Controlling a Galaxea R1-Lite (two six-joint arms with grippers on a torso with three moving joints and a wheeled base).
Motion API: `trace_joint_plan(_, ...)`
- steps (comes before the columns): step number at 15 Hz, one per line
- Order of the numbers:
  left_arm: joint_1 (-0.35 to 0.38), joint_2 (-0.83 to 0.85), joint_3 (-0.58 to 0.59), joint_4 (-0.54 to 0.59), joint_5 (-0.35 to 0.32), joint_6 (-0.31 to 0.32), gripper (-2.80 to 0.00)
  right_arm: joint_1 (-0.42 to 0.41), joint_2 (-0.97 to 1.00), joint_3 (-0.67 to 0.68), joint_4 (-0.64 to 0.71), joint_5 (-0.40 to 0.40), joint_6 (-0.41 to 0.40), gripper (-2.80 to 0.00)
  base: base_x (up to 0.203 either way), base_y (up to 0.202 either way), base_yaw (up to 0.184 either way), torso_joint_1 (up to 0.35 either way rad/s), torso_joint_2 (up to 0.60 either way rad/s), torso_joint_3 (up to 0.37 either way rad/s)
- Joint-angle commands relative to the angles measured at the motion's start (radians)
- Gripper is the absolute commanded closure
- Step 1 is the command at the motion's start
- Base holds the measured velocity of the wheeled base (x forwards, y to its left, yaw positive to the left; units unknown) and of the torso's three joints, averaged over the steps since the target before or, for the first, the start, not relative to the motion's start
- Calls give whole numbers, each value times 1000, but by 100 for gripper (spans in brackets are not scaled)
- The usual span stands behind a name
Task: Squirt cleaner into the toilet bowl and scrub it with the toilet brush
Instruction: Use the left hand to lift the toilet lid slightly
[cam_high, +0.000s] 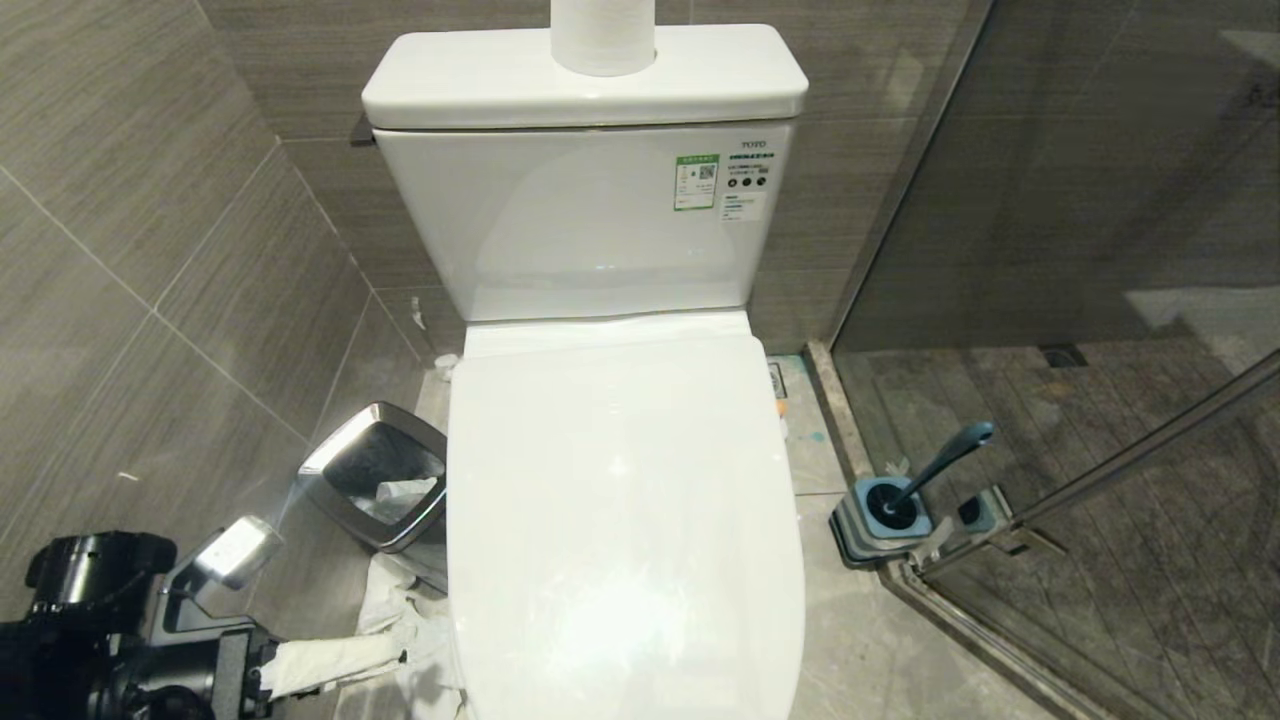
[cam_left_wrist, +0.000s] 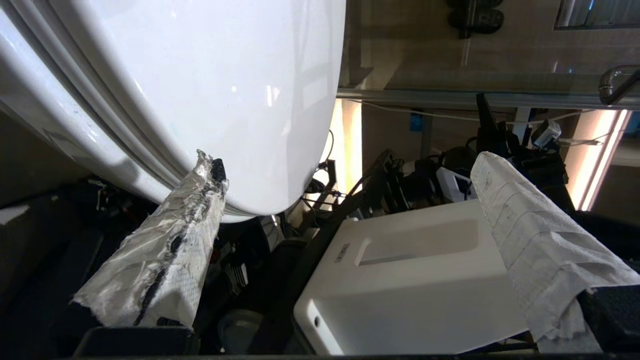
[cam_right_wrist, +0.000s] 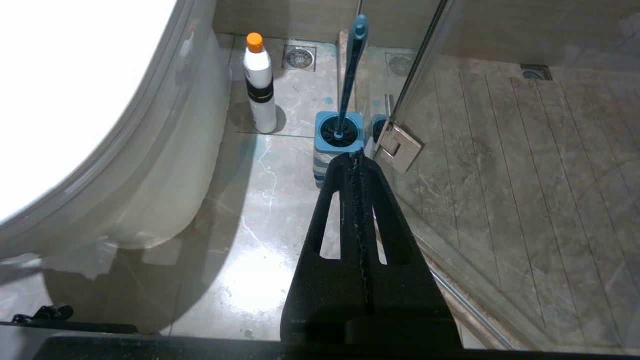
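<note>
The toilet bowl (cam_high: 625, 520) has its lid shut, so the lid must come up first. The left gripper (cam_high: 330, 665), wide open and holding nothing, sits low by the lid's edge. The right gripper (cam_right_wrist: 356, 159) is pressed shut and empty. The toilet brush (cam_high: 945, 462) stands in its holder (cam_high: 880, 525). The waste bin (cam_high: 378, 478) holds paper.

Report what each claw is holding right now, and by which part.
Nothing is held. The left claw is open, one paper-wrapped finger at the closed toilet lid edge. The right claw is shut and empty; the toilet brush stands in its holder.
</note>
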Motion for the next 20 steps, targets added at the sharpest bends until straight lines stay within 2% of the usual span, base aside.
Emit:
trace_joint_plan(1, -5, 23, 5, -1, -8, -1, -280, 0, 2, 1, -1, 0, -1, 0, 0, 0, 0, 0, 0, 0)
trace_joint_plan(7, -4, -25, 49, 0, -7, -3, -280, 0, 2, 0, -1, 1, -1, 0, 0, 0, 0, 0, 0, 0)
trace_joint_plan(11, -5, -48, 54, 3, -7, -7, -280, 0, 2, -1, -1, 0, -1, 0, -67, 0, 0, 3, 2, 3)
trace_joint_plan(20, 2, -46, 50, 5, -8, -14, -280, 0, 2, 1, -1, 0, -1, 0, 0, 0, 0, 0, 0, 0)
